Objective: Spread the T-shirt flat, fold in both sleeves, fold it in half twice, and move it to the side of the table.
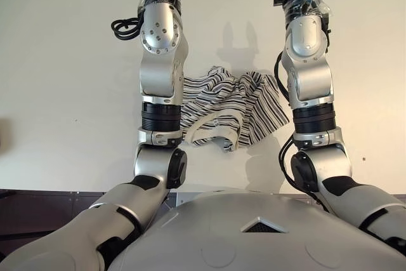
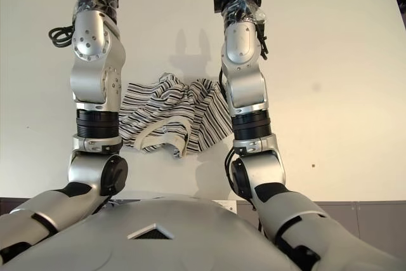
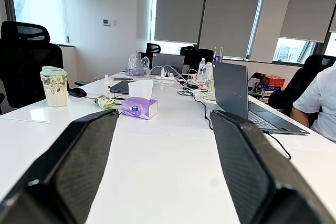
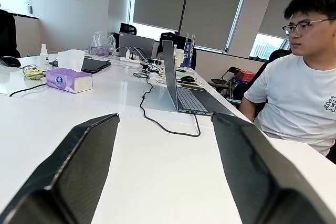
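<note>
A black-and-white striped T-shirt (image 1: 254,103) with a cream neckband lies crumpled on the white table (image 1: 63,93), near the front edge, between my two forearms. Both arms stretch out past it over the table, with the wrists at the far edge of the eye views. In the left wrist view my left gripper (image 3: 163,171) is open, its black fingers (image 3: 79,166) wide apart with bare tabletop between them. My right gripper (image 4: 163,171) is open in the same way, holding nothing. Neither gripper touches the shirt.
A black cable loop (image 1: 127,28) hangs by my left arm. Farther off on the table stand a laptop (image 3: 236,90), a purple tissue box (image 3: 139,107) and a flowered cup (image 3: 54,85). A thin cable (image 4: 157,121) runs from the laptop (image 4: 178,85).
</note>
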Controlling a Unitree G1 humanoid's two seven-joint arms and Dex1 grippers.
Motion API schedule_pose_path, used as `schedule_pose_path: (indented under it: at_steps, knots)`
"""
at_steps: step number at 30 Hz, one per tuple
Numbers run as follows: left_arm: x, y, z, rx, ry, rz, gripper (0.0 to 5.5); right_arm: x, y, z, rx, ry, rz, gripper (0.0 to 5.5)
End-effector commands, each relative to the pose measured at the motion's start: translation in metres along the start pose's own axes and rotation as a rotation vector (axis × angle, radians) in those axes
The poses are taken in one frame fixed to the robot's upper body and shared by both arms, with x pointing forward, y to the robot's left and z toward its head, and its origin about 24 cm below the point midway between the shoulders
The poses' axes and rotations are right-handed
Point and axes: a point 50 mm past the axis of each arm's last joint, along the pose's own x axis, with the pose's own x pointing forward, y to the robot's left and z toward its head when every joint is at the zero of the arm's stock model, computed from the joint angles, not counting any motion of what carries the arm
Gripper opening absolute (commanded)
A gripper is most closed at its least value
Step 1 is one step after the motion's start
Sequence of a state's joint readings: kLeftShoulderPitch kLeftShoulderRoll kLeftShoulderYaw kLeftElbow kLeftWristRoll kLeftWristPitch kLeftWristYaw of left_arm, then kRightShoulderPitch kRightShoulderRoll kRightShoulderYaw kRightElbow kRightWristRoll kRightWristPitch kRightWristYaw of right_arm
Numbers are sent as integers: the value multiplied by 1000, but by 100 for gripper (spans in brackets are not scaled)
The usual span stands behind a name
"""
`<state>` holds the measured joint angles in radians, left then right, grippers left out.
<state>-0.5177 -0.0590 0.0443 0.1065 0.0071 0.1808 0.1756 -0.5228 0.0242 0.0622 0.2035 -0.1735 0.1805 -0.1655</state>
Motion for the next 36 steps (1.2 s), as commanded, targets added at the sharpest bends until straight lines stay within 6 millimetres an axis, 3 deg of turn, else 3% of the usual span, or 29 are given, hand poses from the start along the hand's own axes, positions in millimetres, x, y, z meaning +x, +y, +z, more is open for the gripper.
schedule_pose_path:
  at_steps: [1,36]
  knots:
    - [4,-2,7,11,-28,0,325,3,1,5,-6,-20,10,324]
    - [6,4,9,28,-44,4,325,2,5,14,-29,-78,46,324]
